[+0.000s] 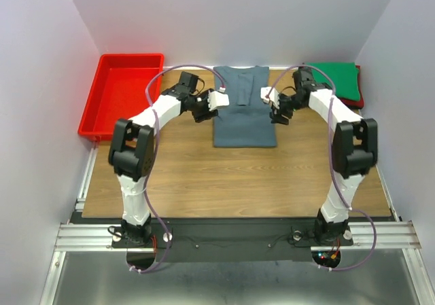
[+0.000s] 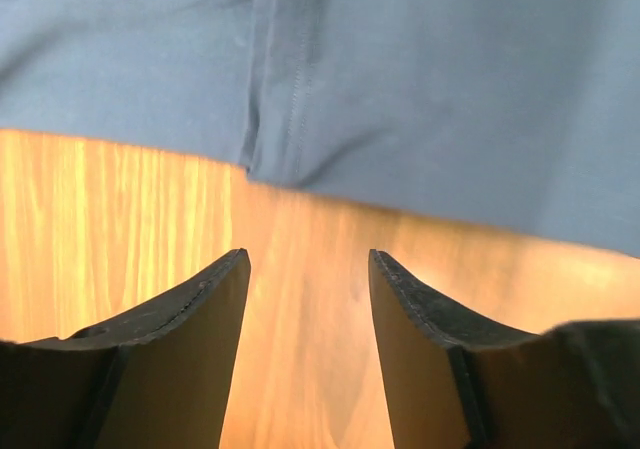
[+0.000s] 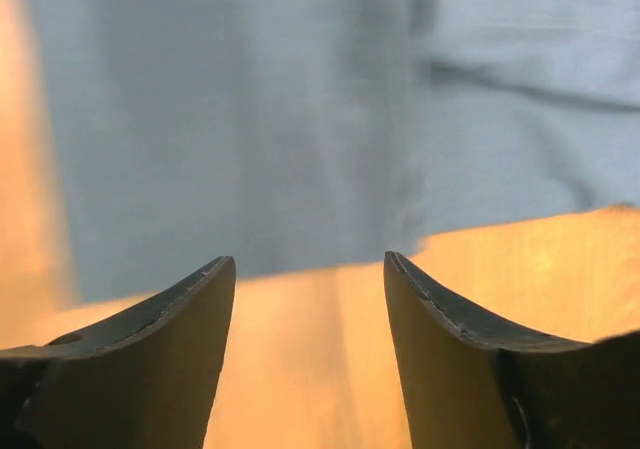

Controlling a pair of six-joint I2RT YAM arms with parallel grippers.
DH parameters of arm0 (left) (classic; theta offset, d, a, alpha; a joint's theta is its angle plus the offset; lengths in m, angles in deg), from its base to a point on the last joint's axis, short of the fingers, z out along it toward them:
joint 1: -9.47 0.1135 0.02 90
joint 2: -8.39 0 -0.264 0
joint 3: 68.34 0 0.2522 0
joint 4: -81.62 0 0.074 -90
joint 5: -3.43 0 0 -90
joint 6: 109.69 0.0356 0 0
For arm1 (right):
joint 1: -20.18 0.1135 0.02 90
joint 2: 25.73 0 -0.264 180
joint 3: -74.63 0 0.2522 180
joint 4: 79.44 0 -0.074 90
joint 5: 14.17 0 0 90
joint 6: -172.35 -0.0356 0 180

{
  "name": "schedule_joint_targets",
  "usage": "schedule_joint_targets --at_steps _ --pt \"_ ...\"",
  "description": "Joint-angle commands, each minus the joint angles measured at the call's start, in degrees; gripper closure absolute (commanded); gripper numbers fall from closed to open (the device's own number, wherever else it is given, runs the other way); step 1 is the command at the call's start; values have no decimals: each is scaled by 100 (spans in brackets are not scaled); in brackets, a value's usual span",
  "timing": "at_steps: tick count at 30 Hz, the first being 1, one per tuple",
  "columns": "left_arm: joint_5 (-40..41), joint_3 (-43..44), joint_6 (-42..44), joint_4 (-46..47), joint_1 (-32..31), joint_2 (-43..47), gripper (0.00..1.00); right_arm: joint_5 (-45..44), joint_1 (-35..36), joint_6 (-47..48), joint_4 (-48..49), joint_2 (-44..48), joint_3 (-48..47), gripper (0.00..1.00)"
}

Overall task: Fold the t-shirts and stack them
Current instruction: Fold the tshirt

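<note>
Left fingers [image 2: 230, 281]: apart, holding nothing. They are low over the bare wood of the table [image 1: 238, 183], and the wood shows in the gap between the two tips.
Right fingers [image 3: 215, 289]: also apart and holding nothing, with bare table between the tips in the same way.
Blue-grey shirt [image 1: 245, 108]: lies flat on the table between the two pairs of fingers, the collar at the far end. In the top view it looks like a narrow rectangle, with both sides turned in.
Shirt seen from the left fingers: its edge [image 2: 420, 214] runs across just ahead of the tips, close but not touching them. A folded seam comes down to this edge, ahead of the left tip.
Shirt seen from the right fingers: the cloth [image 3: 240, 139] fills the picture ahead of the tips, and its near edge is just beyond them. A strip of bare table is ahead and to the left. The picture is blurred, so I cannot read the folds.
Top view of the fingers: the left fingers [image 1: 204, 109] are at one long side of the shirt, the right fingers [image 1: 279, 113] at the other.
Green shirt [image 1: 333, 77]: folded, beyond the right fingers on their outer side, well apart from them.
Red cloth [image 1: 358, 96]: shows under the green shirt at its outer edge.
Red tray [image 1: 129, 58]: beyond the left fingers on their outer side.
</note>
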Motion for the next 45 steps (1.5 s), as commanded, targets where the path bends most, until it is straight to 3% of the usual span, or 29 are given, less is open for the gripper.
schedule_joint_targets --at_steps 1,6,12,22,30,35,39,45 --pt "-460 -943 -366 522 -82 1203 37 303 57 347 -30 1149 1168 37" --pt "-505 -2094 -313 830 -478 1749 37 102 347 788 101 1554 2206 49" --pt "-171 -2764 -261 1331 -909 1785 39 -172 620 515 759 1528 2778 51" --pt "110 -2554 -103 1402 -962 1275 39 -655 770 542 1218 1326 3130 60" --pt "137 -2528 187 1270 -979 1152 40 -884 761 524 1297 1449 3297 60" --pt "181 -2536 284 1182 -1006 1038 46 -972 770 559 1402 1440 3376 60" --pt "172 -2536 293 1147 -1006 1020 51 -1086 752 261 1411 1536 3245 53" --pt "155 -2589 302 1147 -1006 1038 61 -1016 735 287 1403 1818 3385 55"
